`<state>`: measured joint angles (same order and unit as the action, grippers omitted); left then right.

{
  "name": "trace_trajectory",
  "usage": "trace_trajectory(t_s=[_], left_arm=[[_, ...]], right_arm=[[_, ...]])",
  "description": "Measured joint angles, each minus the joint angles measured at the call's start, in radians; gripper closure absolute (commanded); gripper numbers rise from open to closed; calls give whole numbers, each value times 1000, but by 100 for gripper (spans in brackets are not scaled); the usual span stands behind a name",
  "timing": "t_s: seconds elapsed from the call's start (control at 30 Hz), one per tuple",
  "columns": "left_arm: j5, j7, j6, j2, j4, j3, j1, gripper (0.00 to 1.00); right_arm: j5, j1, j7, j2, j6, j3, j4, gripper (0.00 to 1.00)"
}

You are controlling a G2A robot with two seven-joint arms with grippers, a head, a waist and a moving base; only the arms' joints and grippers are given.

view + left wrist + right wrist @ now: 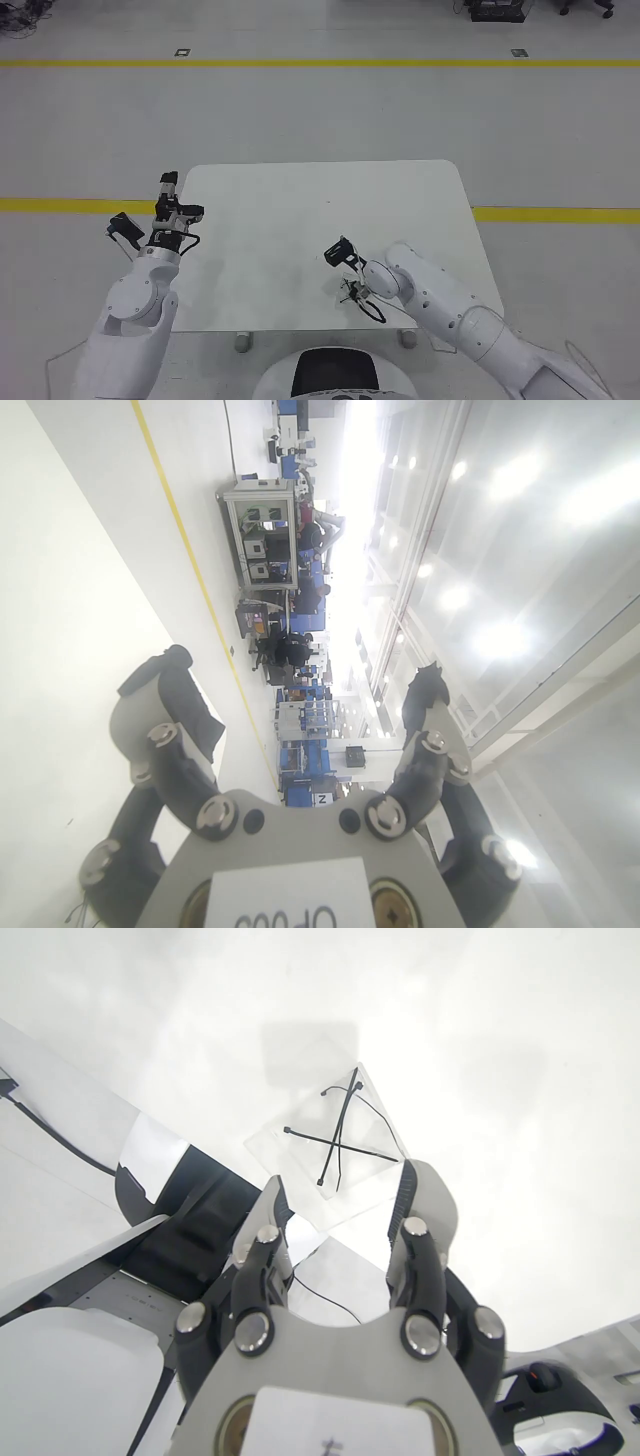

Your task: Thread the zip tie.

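Several black zip ties [340,1133] lie crossed on a clear square tray [270,1148] on the white table [300,220], near its front edge. My right gripper [344,1175] hangs open just above that tray, nothing between its fingers [410,1188]. In the top view the right gripper [350,292] is over the front right part of the table. My left gripper [300,672] is open and empty, held up at the table's left edge and aimed out at the room. From above, the left gripper [175,198] sits beside the table's left rim.
The table's front edge [300,328] runs close to the tray. A thin black cable [372,310] loops off the right wrist. Yellow floor lines [320,63] cross behind the table; racks and workstations [265,540] stand far off in the room.
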<state>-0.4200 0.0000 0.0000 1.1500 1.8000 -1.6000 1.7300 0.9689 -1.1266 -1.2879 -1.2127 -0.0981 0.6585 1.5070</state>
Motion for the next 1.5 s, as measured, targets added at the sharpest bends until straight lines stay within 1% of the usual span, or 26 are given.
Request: trace_trajectory(t_s=[0.23,0.4,0.57,0.67,0.87,0.93,1.23,1.5], left_arm=[[0,0,0,0,0,0,0,0],[0,0,0,0,0,0,0,0],[0,0,0,0,0,0,0,0],[0,0,0,0,0,0,0,0],[0,0,0,0,0,0,0,0],[0,0,0,0,0,0,0,0],[0,0,0,0,0,0,0,0],[0,0,0,0,0,0,0,0]], right_arm=[[2,-1,33,-7,23,-6,-25,61],[14,7,61,-17,24,-19,-46,63],[9,17,84,-29,28,-32,-81,66],[1,24,91,-38,33,-40,-104,66],[-7,37,100,-54,35,-57,-145,71],[-10,40,103,-58,35,-61,-156,71],[-19,47,112,-73,40,-67,-192,81],[-16,47,112,-81,38,-69,-211,84]])
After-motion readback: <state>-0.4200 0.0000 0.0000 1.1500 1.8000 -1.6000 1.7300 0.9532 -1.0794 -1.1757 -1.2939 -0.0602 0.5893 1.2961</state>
